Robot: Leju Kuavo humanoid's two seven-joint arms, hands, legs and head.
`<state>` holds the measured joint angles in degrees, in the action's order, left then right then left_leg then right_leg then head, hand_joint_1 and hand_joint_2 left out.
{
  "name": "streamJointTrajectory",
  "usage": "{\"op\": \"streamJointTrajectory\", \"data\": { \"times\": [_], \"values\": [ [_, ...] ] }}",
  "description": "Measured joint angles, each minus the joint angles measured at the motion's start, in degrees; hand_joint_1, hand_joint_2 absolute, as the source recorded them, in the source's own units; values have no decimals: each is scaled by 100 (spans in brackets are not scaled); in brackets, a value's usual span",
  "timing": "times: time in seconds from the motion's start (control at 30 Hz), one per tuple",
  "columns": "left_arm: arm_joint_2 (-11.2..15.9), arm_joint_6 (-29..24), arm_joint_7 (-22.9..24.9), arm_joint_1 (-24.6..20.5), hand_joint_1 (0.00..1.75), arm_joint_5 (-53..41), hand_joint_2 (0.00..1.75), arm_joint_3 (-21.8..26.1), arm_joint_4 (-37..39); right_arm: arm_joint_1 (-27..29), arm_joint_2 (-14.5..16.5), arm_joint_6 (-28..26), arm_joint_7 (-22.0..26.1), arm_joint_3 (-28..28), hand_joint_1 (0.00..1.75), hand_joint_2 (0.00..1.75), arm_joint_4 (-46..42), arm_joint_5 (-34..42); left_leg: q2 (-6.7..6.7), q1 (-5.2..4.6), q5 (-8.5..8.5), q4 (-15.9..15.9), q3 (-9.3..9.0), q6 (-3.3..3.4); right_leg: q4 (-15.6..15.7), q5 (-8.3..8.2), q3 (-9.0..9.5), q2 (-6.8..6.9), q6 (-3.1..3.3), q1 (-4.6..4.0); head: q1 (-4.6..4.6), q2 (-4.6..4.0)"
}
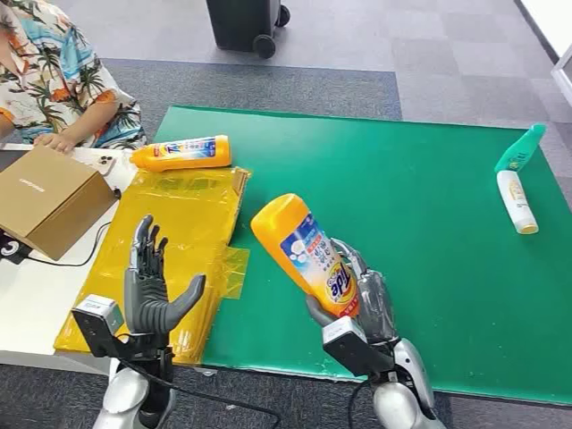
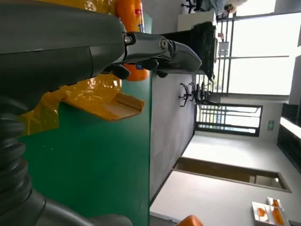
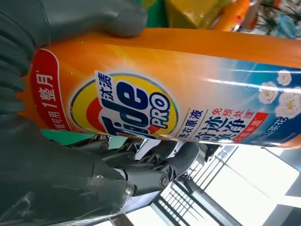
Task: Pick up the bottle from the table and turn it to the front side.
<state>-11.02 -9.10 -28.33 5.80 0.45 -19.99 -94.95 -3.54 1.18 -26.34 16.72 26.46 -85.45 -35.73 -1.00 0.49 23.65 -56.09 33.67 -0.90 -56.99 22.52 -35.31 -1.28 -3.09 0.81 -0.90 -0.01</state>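
An orange Tide bottle (image 1: 305, 250) is lifted off the green mat (image 1: 418, 206), tilted with its printed label facing up toward me. My right hand (image 1: 361, 299) grips its lower end, thumb on one side and fingers on the other. Up close in the right wrist view, the Tide bottle (image 3: 177, 89) shows its label, and the thumb (image 3: 106, 19) and fingers (image 3: 156, 169) wrap it. My left hand (image 1: 152, 281) hovers open above the yellow plastic sheet (image 1: 182, 223), fingers spread, holding nothing. From the left wrist, its fingers (image 2: 163, 52) stretch out straight.
A second orange bottle (image 1: 182, 153) lies at the far edge of the yellow sheet. A white tube (image 1: 517, 201) and a green bottle (image 1: 520, 147) lie at the mat's far right. A cardboard box (image 1: 47, 197) and a person in a patterned shirt (image 1: 61, 80) are at the left.
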Motion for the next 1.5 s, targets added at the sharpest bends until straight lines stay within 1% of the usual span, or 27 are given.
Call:
{"op": "streamJointTrajectory", "data": {
  "times": [0.13,0.27,0.43,0.53,0.6,0.77,0.93,1.03,1.07,1.17,1.2,1.5],
  "values": [
    [35,138,27,-115,0,132,175,-260,98,-77,143,-49,74,47,175,175,73,138,0,0,0,0,1,0,0,0,0,0,0,0,-1,-1],
    [114,550,-36,-294,0,387,175,-586,212,-211,175,331,187,279,175,175,217,142,1,0,0,0,1,0,0,-1,-4,-1,1,0,-1,-1],
    [251,1316,5,-490,0,809,175,-850,304,-313,99,768,370,622,175,175,366,102,0,1,0,0,2,-1,0,0,-5,0,1,-1,-1,-1],
    [306,1688,15,-572,0,1090,175,-869,358,-363,-2,986,542,735,175,175,427,171,1,0,0,0,3,-1,0,0,-5,-1,1,-1,-1,0],
    [331,1847,21,-602,0,1230,175,-864,391,-405,-82,1144,634,812,175,175,467,186,1,0,0,0,3,-1,0,0,-5,-1,1,0,-1,-1],
    [361,2033,92,-606,0,1408,175,-847,460,-455,-257,1282,824,928,175,175,533,169,1,-1,1,0,3,-1,0,0,-7,-1,1,0,-1,0],
    [363,2135,152,-603,0,1484,175,-840,516,-439,-345,1259,1044,956,175,175,540,218,1,0,1,0,3,-1,0,0,-9,-1,1,0,-1,0],
    [363,2160,163,-601,0,1500,175,-846,541,-432,-386,1261,1079,961,175,175,533,234,1,0,1,0,3,-1,0,0,-9,-1,1,0,0,0],
    [363,2165,166,-601,3,1501,175,-849,551,-432,-401,1264,1082,963,175,175,532,233,1,0,1,0,3,-1,0,0,-9,-1,1,0,0,0],
    [363,2174,174,-600,134,1510,175,-859,573,-432,-437,1266,1094,969,175,175,532,233,1,0,1,0,3,-1,0,0,-9,-1,1,0,0,-1],
    [363,2178,178,-599,175,1517,175,-862,578,-433,-446,1267,1098,969,175,175,532,234,1,0,1,0,3,-1,0,-1,-9,-1,1,0,0,-1],
    [362,2219,192,-599,175,1589,175,-869,603,-439,-491,1268,1126,978,175,175,530,229,1,0,1,0,3,-1,0,-1,-9,-1,1,0,0,0]
  ]
}}
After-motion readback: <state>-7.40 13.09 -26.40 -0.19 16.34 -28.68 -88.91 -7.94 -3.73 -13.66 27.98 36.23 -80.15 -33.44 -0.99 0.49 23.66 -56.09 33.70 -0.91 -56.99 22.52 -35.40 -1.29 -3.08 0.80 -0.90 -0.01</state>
